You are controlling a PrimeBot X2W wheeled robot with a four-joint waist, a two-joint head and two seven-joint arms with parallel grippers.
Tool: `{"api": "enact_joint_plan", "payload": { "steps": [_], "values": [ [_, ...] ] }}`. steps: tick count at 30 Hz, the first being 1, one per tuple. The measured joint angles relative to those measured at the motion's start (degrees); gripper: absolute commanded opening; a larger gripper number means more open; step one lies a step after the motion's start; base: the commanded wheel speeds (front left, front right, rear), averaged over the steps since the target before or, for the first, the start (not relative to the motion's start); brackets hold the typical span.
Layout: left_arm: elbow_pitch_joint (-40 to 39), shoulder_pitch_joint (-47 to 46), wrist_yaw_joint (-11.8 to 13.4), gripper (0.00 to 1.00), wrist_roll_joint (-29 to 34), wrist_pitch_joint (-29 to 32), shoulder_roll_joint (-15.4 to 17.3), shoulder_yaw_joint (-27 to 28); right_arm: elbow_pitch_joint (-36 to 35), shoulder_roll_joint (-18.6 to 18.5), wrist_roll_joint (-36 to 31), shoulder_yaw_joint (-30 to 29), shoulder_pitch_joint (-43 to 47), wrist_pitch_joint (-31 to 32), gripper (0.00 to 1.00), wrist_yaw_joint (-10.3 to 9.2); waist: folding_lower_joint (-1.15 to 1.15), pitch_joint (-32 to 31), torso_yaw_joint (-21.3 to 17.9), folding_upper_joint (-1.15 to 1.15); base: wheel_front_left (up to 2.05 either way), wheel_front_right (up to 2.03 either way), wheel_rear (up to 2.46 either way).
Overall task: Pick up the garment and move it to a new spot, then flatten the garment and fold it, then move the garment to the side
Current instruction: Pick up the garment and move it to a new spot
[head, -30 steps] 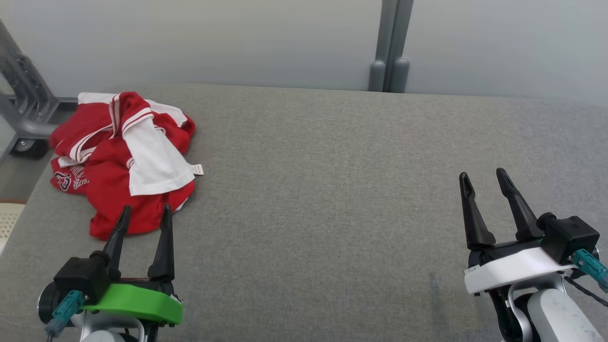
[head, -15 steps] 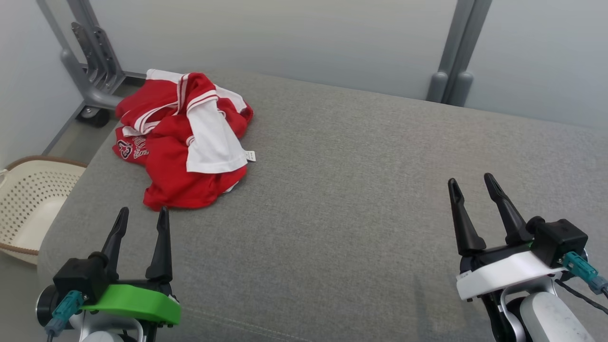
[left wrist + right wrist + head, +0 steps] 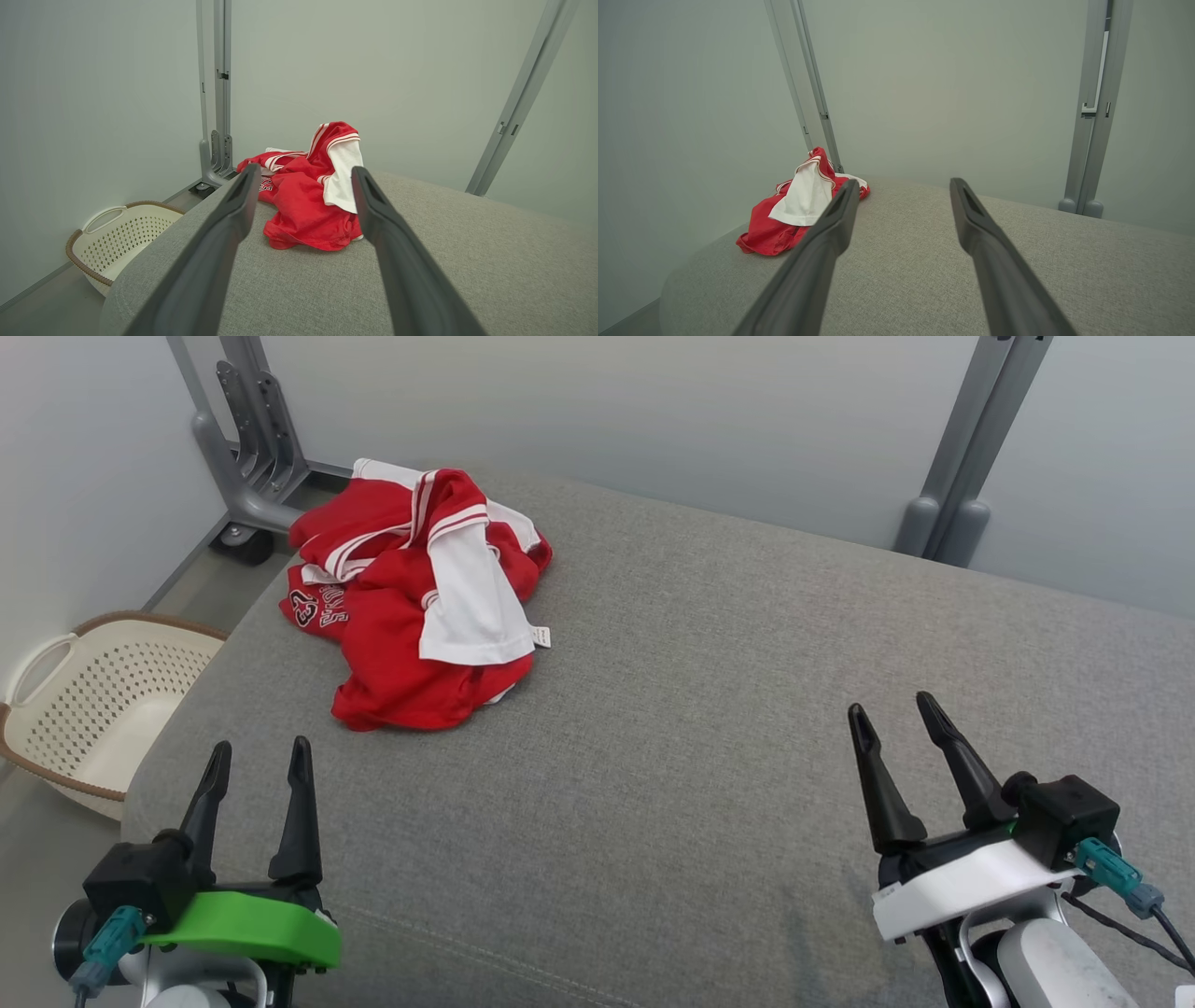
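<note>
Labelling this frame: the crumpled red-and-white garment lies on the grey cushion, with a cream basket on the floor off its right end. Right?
No: the head view shows the basket off the cushion's left end, not its right. The garment does lie crumpled on the cushion.

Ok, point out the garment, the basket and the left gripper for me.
garment (image 3: 385, 658), head view, on its red front fabric.
basket (image 3: 110, 695), head view, on its perforated wall.
left gripper (image 3: 261, 745), head view, midway between its open fingertips.
</note>
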Motion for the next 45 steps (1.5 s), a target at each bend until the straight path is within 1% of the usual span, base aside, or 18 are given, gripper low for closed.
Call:
{"api": "enact_joint_plan", "payload": {
  "steps": [15, 24, 33, 36, 40, 45],
  "values": [
    [-0.77, 0.14, 0.15, 1.0, -0.14, 0.46, 0.0, 0.44, 0.54, 0.02, -0.01, 0.07, -0.08, 0.0, 1.0, 0.07, 0.0, 0.28, 0.23, 0.0, 0.0, 0.0, 0.0],
    [-1.99, -0.63, 0.18, 1.0, -0.82, 2.09, 0.54, 0.53, 0.15, -0.05, -0.24, 0.63, -0.58, 0.01, 1.0, 0.48, 0.0, 2.28, -0.34, 0.0, 0.0, 0.0, 0.0],
    [-1.41, -7.56, -0.13, 1.0, -1.56, 5.38, 2.2, 1.38, -1.02, -0.25, -1.36, 1.47, -3.04, 0.2, 1.0, 0.49, 0.0, 5.66, -1.97, 0.0, 0.0, 0.0, 0.0],
    [-0.59, -10.75, -0.65, 1.0, -2.09, 6.61, 2.52, 2.13, -1.24, -0.25, -1.78, 1.75, -3.98, 0.43, 1.0, 0.53, 0.0, 6.92, -2.8, 0.0, 0.0, 0.0, 0.0],
    [1.8, -14.62, -1.43, 1.0, -3.32, 8.32, 2.83, 2.53, -1.7, -0.34, -1.88, 1.74, -5.4, 0.78, 1.0, 0.55, 0.0, 8.51, -4.23, 0.0, 0.0, 0.0, 0.0],
    [5.76, -18.9, -2.03, 1.0, -5.83, 10.6, 3.31, 4.37, -2.88, -0.4, -2.31, 1.72, -7.12, 0.85, 1.0, 0.54, 0.0, 10.5, -6.45, 0.0, 0.0, 0.0, 0.0]
  ]
}}
